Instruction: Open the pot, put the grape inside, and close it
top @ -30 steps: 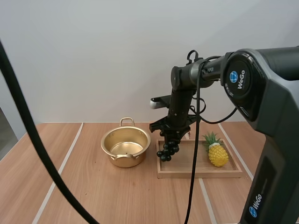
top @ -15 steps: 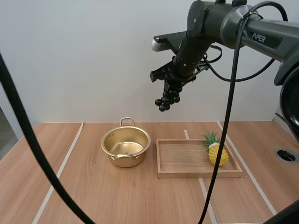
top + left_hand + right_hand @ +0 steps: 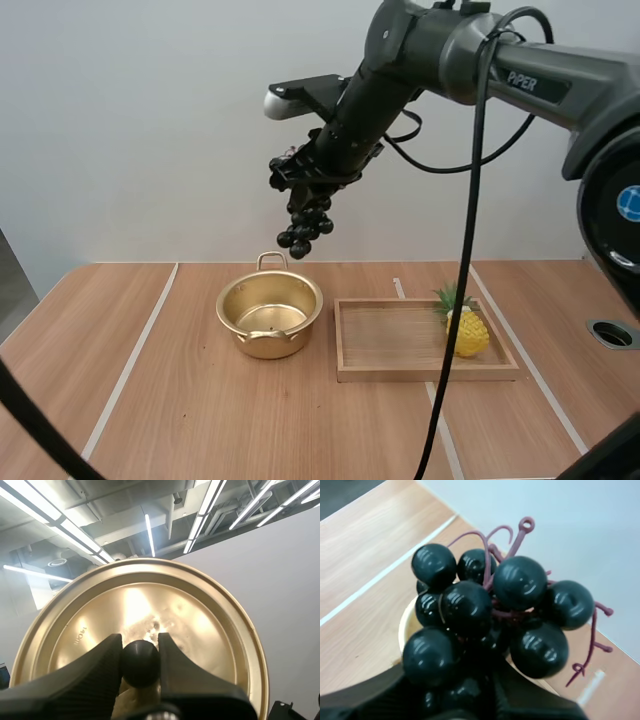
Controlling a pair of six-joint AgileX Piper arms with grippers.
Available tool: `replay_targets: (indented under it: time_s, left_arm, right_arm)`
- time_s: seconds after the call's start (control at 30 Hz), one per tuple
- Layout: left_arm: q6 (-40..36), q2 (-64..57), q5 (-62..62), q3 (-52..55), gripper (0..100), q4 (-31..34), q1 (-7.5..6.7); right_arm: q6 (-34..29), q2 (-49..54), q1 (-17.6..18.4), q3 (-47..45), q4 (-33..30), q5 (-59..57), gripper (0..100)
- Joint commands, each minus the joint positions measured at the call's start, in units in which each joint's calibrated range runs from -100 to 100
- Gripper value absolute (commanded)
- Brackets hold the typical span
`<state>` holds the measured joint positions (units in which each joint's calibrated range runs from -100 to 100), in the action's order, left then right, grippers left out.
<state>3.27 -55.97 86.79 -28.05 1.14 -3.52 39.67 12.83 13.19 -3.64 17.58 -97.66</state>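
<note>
A golden pot [image 3: 269, 312] stands open on the wooden table, left of the wooden tray [image 3: 425, 346]. High above the pot's right rim my right gripper [image 3: 308, 184] is shut on a bunch of dark grapes [image 3: 305, 222] that hangs down from it. Seen from the right wrist, the grapes [image 3: 487, 615] with their pink stems hang over the pot's rim [image 3: 407, 620]. In the left wrist view my left gripper [image 3: 140, 656] is shut on the black knob [image 3: 140, 662] of the golden lid [image 3: 140, 630], which is held up in the air.
A toy pineapple [image 3: 465, 325] lies at the right end of the tray. Pale lines [image 3: 130, 360] run across the table. A round hole [image 3: 613, 334] sits in the table at far right.
My right arm has lifted the grapes from the tray to high above the table, then carried them left until they hang over the pot.
</note>
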Motion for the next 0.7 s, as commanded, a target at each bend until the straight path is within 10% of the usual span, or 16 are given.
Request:
replay_targets:
  time_s: [0.0,0.67]
  left_arm:
    - [-0.2,-0.2,1.4,-0.2,0,0.4,-0.02]
    - [-0.1,-0.2,2.8,-0.2,0,0.4,-0.02]
  right_arm:
    - [2.0,-1.5,1.2,0.5,0.6,0.1,0]
    - [5.5,-15.1,5.3,0.5,-0.9,13.3,0]
